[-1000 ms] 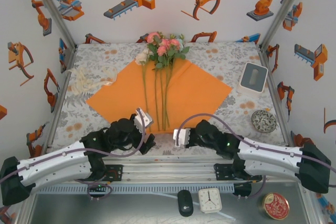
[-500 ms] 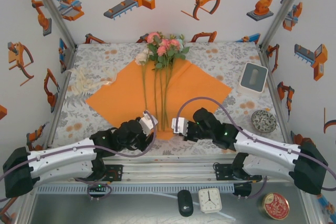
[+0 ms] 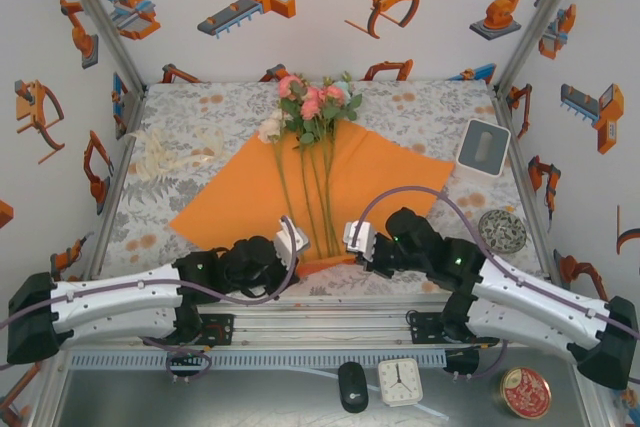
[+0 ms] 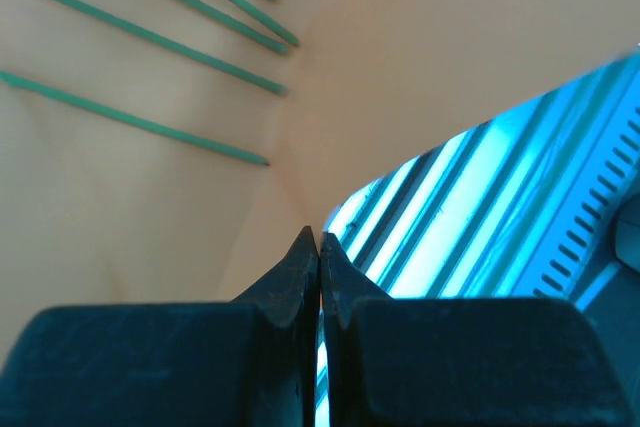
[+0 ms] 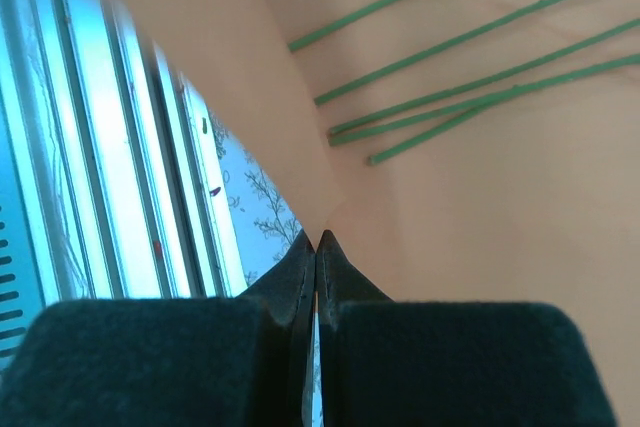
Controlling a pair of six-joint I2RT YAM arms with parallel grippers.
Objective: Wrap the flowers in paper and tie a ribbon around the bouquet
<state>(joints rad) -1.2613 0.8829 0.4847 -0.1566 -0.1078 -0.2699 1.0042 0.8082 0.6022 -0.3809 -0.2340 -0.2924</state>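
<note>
Left gripper [image 4: 319, 237], right gripper [image 5: 316, 238] pinching paper [image 3: 390, 172] corner; flowers [image 3: 315, 102] lying atop; ribbon [image 3: 170, 157] aside

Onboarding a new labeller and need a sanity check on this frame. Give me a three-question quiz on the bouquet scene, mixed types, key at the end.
1. Multiple choice: what are the left fingers and the right fingers shut on?
A. a flower stem
B. the near corner of the paper
C. nothing
2. True or false: the ribbon lies apart from the paper, off to its left.
3. Fill in: the flowers lie with their stems on the ___.

Key: 1 B; 2 true; 3 paper.
</note>
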